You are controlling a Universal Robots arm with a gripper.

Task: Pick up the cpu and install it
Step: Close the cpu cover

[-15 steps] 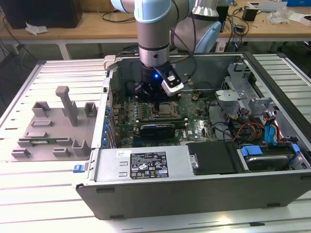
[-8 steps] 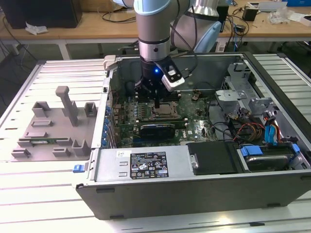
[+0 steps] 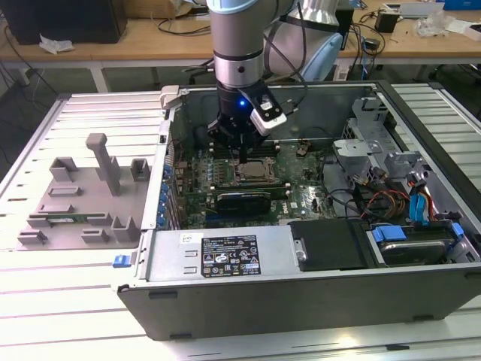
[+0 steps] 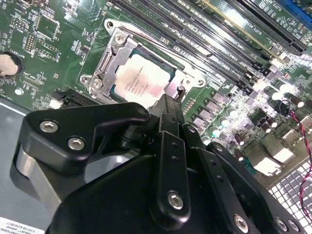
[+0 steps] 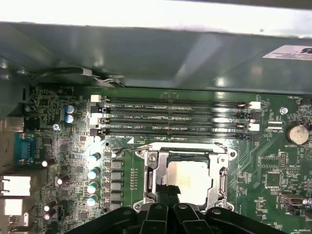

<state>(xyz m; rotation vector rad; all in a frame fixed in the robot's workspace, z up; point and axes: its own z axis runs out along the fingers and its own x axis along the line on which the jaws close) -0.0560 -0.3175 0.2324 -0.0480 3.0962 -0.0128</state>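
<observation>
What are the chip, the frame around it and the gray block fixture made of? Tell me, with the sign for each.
The chip looks metal-topped: pale silver and faintly glossy, catching the light. The frame looks like bare metal, likely steel, with bright glints and screw heads at its corners. The gray fixture is probably plastic: matte, an even gray with no shine.

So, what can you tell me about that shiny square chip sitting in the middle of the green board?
The cpu is a small flat square with a shiny silver metal top that catches the light. It lies flat inside its socket frame, whose metal bracket runs around its edges, on the green motherboard in the open computer case. The pincer hangs right at one edge of the chip; whether it touches it I cannot tell.
</observation>
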